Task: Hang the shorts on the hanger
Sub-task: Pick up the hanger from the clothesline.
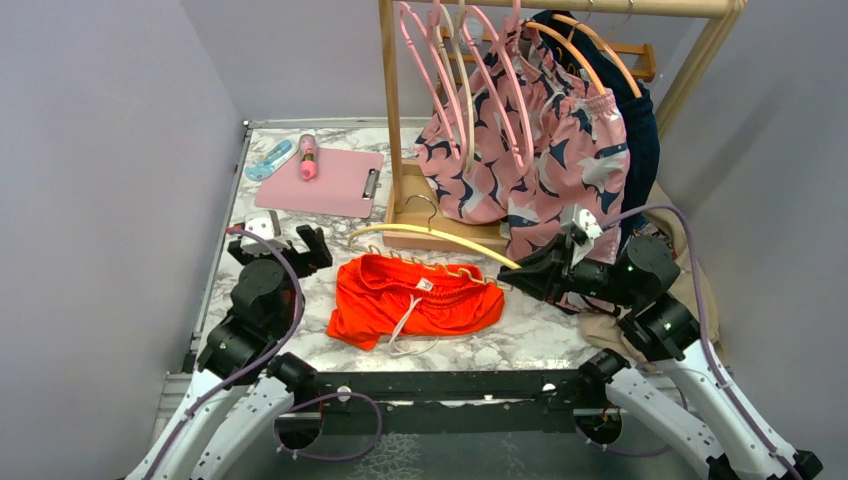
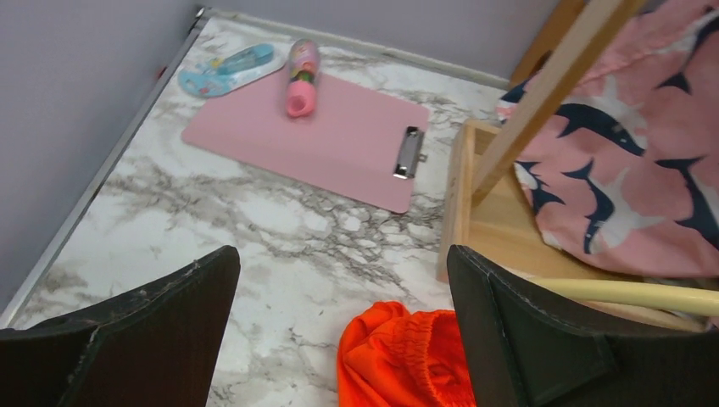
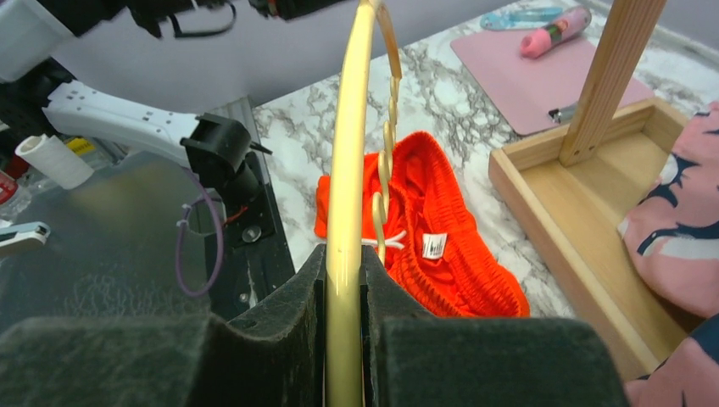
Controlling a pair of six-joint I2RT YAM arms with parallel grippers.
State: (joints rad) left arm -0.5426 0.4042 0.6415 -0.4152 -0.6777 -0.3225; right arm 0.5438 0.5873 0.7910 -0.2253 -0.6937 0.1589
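The bright orange-red shorts lie crumpled on the marble table, waistband and white drawstring facing up. In the right wrist view the shorts show a white label. My right gripper is shut on one end of the pale-yellow hanger, which reaches left just above the waistband. The bar of the hanger runs straight out between the jaws of the right gripper. My left gripper stands open to the left of the shorts, holding nothing. Seen from the left gripper, the shorts lie low between its fingers and the hanger is at the right.
A wooden rack with its base tray stands behind the shorts, carrying pink hangers and shark-patterned pink shorts. A pink clipboard, a pink bottle and a blue item lie at the back left. A beige garment lies under the right arm.
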